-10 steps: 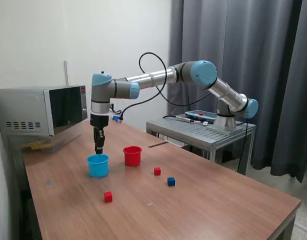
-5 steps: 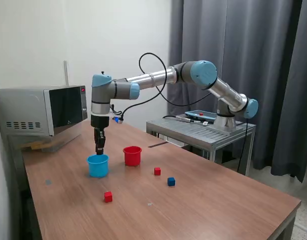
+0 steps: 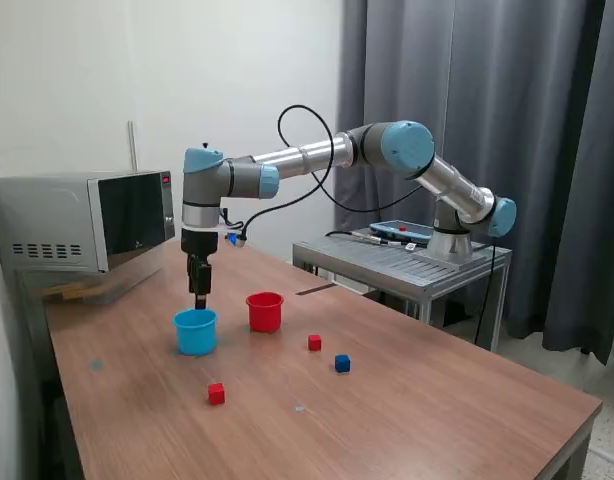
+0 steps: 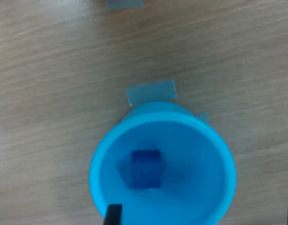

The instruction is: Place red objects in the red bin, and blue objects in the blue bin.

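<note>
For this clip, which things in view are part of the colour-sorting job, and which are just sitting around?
Part of the job:
blue cup, with one blue cube inside
red cup
loose blue cube
two red cubes
gripper, above the blue cup

Just lying about:
microwave
metal stand that carries the arm's base
grey curtain

The arm reaches out from its base at the exterior view's right, upper links stretched nearly level toward the exterior view's left, the wrist turned straight down. The end effector [image 3: 199, 297] hangs vertical, its dark fingers pointing downward and parted.
</note>
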Available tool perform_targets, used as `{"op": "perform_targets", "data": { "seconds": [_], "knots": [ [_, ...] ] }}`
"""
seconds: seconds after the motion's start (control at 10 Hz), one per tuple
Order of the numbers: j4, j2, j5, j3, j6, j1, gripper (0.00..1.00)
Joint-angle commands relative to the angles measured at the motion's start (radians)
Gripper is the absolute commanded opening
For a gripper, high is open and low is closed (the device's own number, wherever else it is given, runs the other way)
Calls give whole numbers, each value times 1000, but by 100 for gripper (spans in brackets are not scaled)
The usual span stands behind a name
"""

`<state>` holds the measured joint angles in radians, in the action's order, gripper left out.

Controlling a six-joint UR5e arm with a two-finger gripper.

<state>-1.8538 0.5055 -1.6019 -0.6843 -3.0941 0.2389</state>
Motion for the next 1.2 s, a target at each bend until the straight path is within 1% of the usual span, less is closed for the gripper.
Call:
{"op": "perform_targets", "data": {
  "seconds": [0.0,0.1,0.2,0.3,0.4,0.5,0.6,0.8,0.9,1.0,1.1],
  "knots": [
    [-1,-1,-1,-4,0,-3,100],
    [-2,16,0,-29,2,-9,100],
    [-5,59,0,-81,2,-15,100],
    [-7,143,-1,-189,3,-60,100],
    [-8,206,-1,-274,5,-76,100],
    [-5,259,-3,-335,23,-98,100],
    [-2,305,-3,-398,63,-113,100],
    [-2,337,-3,-513,91,-154,100],
    [-7,341,0,-549,92,-188,100],
    [-18,344,3,-604,100,-223,100],
    [-77,349,14,-666,123,-271,100]
  ]
}}
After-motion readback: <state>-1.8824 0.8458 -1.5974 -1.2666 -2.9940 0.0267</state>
